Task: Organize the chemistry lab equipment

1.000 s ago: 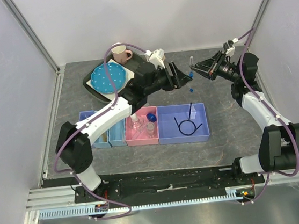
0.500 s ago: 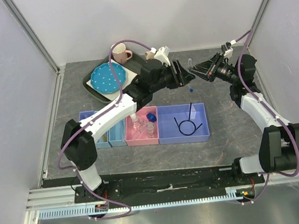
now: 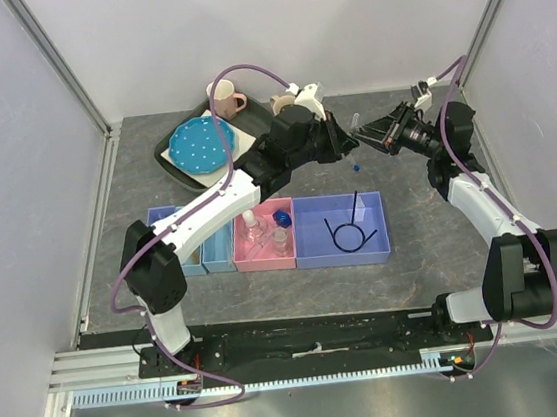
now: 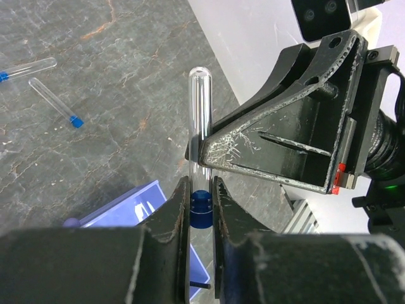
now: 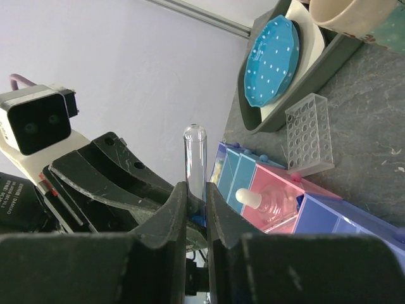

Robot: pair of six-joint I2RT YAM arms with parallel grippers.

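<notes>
A clear blue-capped test tube (image 4: pixel 200 114) is held up in the air between both arms. My right gripper (image 5: pixel 196 196) is shut on its glass body (image 5: pixel 195 155). My left gripper (image 4: pixel 201 206) is shut on the blue cap (image 4: pixel 201 210) at its lower end. In the top view the two grippers meet nose to nose at the back of the table, left gripper (image 3: pixel 344 142) and right gripper (image 3: pixel 365 132), with the tube (image 3: pixel 356 117) sticking up between them. Two more blue-capped tubes (image 4: pixel 56 101) lie on the table beneath.
A row of bins sits mid-table: a pink bin (image 3: pixel 246 257) with small clear bottles and a purple bin (image 3: pixel 313 250) with a black looped wire (image 3: pixel 345 231). A dark tray (image 3: pixel 255 119) at back left carries a blue dotted plate (image 3: pixel 199 144) and pink mug (image 3: pixel 225 100). A clear welled tray (image 5: pixel 309 133) stands beside it.
My left gripper has reached right toward the right gripper and closed its jaws on the tube's blue cap. The right gripper has kept its grip and barely moved.
</notes>
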